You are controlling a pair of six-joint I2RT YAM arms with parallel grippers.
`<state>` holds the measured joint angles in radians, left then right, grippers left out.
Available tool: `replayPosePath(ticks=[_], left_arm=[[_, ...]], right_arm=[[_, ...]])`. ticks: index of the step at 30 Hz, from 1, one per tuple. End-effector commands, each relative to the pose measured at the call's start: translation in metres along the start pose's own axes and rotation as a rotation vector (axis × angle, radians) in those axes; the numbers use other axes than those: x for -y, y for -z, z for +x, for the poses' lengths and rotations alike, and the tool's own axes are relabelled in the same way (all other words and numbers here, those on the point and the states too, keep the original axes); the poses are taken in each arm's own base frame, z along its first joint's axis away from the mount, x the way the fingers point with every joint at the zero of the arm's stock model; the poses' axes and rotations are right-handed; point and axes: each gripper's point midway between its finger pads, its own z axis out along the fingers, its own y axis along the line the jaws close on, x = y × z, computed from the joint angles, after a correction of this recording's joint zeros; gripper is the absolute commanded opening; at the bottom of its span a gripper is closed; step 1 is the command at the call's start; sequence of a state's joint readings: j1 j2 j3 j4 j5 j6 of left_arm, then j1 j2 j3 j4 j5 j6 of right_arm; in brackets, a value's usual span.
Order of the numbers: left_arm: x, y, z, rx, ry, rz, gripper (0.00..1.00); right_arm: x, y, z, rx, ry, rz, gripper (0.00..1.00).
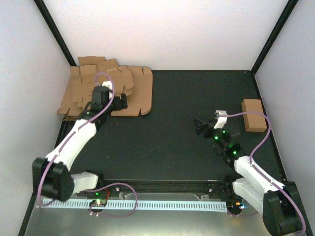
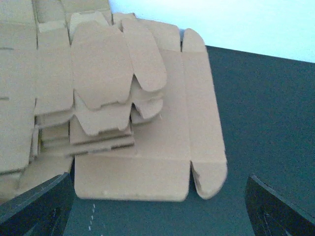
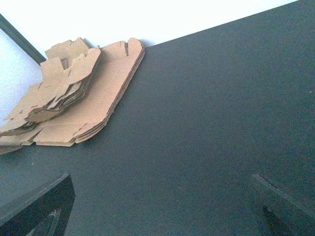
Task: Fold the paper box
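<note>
Left jaws spread over blank heap (image 1: 138,96); right jaws spread, empty; paper box axis indiscernible.

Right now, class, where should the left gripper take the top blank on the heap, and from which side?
The top blank's rounded flap, probably, approached from the near side: its edge overhangs the heap's lower layers, leaving a gap for a finger of the open left gripper.

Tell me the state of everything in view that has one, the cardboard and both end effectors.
left end effector: open, empty, over the heap's near edge.
right end effector: open, empty, above bare table.
heap of cardboard blanks: flat, unfolded, stacked unevenly in the far left corner.
closed cardboard box: folded shut, lying by the right wall, nothing touching it.
</note>
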<state>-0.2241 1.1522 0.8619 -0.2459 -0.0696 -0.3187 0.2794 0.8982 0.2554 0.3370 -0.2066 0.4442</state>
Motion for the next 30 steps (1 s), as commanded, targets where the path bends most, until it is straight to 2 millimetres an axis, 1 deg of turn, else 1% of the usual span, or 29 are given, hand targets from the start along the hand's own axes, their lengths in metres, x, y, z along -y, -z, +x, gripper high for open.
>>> replayPosePath(ticks=[1, 4, 9, 10, 14, 15, 20, 24, 26, 27, 30], left_arm=[[-0.016, -0.03, -0.012, -0.109, -0.106, -0.153, 0.97], [-0.025, -0.048, -0.029, -0.134, -0.184, -0.248, 0.94], [-0.02, -0.09, -0.037, -0.226, -0.287, -0.257, 0.93], [-0.021, -0.104, -0.028, -0.278, -0.305, -0.263, 0.93], [-0.018, -0.134, -0.029, -0.375, -0.342, -0.285, 0.93], [-0.015, -0.139, -0.035, -0.374, -0.343, -0.279, 0.93], [-0.004, -0.165, -0.034, -0.406, -0.368, -0.231, 0.94], [0.0, -0.185, -0.027, -0.451, -0.423, -0.224, 0.95], [-0.001, -0.195, -0.026, -0.455, -0.457, -0.251, 0.96], [-0.002, -0.203, -0.022, -0.462, -0.474, -0.264, 0.96], [0.001, -0.218, -0.018, -0.455, -0.521, -0.285, 0.98]], right_arm=[[-0.007, 0.002, -0.008, 0.035, 0.002, -0.03, 1.0], [-0.007, 0.003, -0.007, 0.036, 0.003, -0.029, 0.99], [-0.006, 0.002, -0.006, 0.031, -0.001, -0.03, 1.0], [-0.006, 0.002, -0.006, 0.03, -0.001, -0.031, 1.0], [-0.007, 0.001, -0.005, 0.028, -0.001, -0.032, 0.99], [-0.006, 0.001, -0.005, 0.027, -0.002, -0.029, 0.99], [-0.005, 0.0, -0.005, 0.026, -0.001, -0.025, 0.99], [-0.004, -0.001, -0.005, 0.024, 0.001, -0.021, 0.99], [-0.003, -0.001, -0.004, 0.023, 0.001, -0.017, 0.99], [-0.003, -0.002, -0.004, 0.022, 0.0, -0.017, 0.99], [-0.002, -0.002, -0.003, 0.019, 0.001, -0.012, 0.99]])
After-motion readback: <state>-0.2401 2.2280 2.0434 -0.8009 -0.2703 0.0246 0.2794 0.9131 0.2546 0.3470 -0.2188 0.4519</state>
